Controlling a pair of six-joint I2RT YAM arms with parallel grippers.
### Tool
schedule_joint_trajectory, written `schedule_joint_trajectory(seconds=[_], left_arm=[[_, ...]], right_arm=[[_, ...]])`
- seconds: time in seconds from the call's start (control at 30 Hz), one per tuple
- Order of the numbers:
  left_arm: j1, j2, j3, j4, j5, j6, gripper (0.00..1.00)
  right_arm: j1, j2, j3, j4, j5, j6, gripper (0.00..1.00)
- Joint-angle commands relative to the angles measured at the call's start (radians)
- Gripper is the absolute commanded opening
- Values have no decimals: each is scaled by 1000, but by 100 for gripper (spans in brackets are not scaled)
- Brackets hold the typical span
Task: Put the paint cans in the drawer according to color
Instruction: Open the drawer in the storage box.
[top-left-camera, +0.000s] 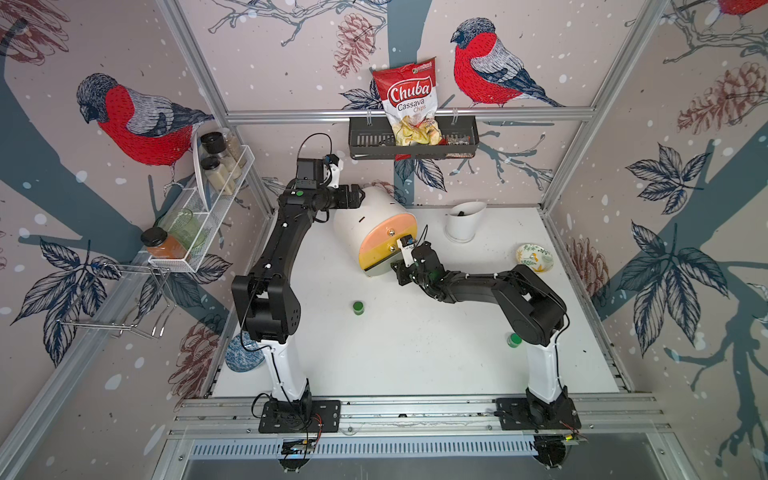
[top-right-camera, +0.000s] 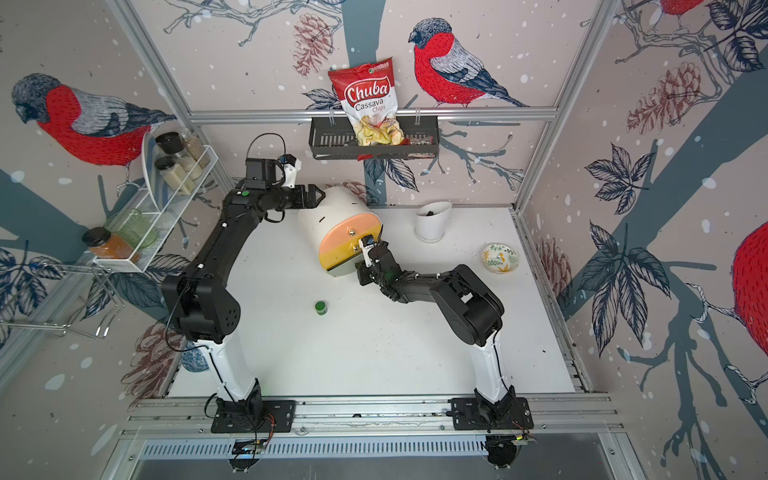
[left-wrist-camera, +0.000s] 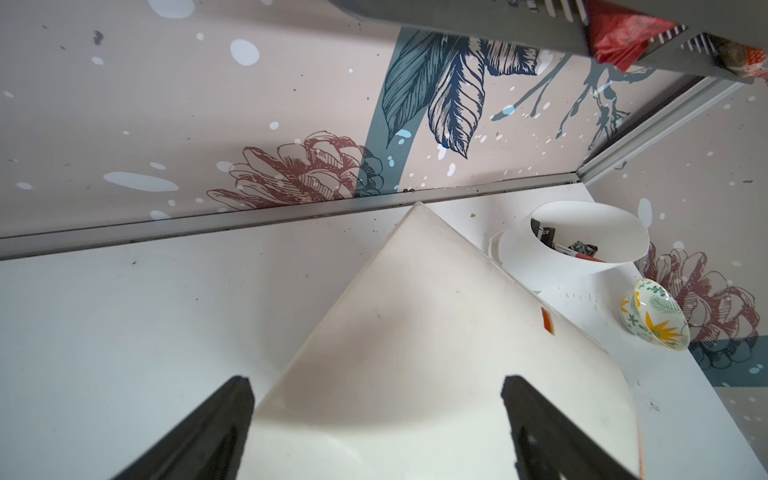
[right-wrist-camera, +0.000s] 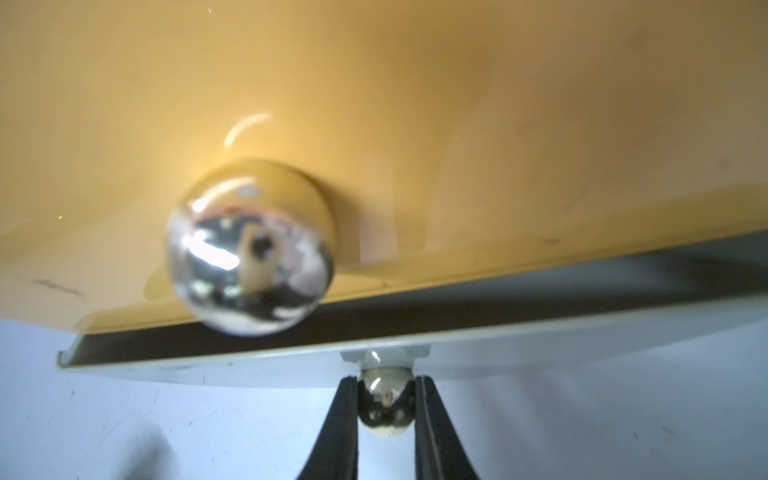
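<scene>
The right pincer is clenched on the lowest knob of the drawer, whose front is turned toward that arm. The left pincer is held open astride its back. Two green paint cans are seen apart on the worktop.

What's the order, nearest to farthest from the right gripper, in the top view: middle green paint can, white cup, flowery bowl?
1. Green paint can, mid-table.
2. White cup, by the back wall.
3. Flowery bowl, near the right edge.
</scene>
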Motion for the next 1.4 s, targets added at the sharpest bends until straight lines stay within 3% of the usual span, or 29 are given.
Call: schedule_joint_trajectory(seconds=[0.0, 0.27, 0.67, 0.93, 1.37], left_arm=[[-8, -43, -23, -14, -62, 3, 96], [-28, -151, -116, 28, -72, -8, 96], [-224, -263, -249, 19, -182, 84, 96], [-241, -283, -333, 57, -192, 81, 96], [-242, -264, -341, 77, -184, 73, 96]], right_arm=[[10, -25, -7, -21, 11, 8, 12], [22, -61, -29, -66, 33, 15, 12], [59, -126, -93, -73, 60, 36, 14], [91, -164, -150, -67, 101, 62, 14], [140, -223, -210, -84, 162, 96, 14]])
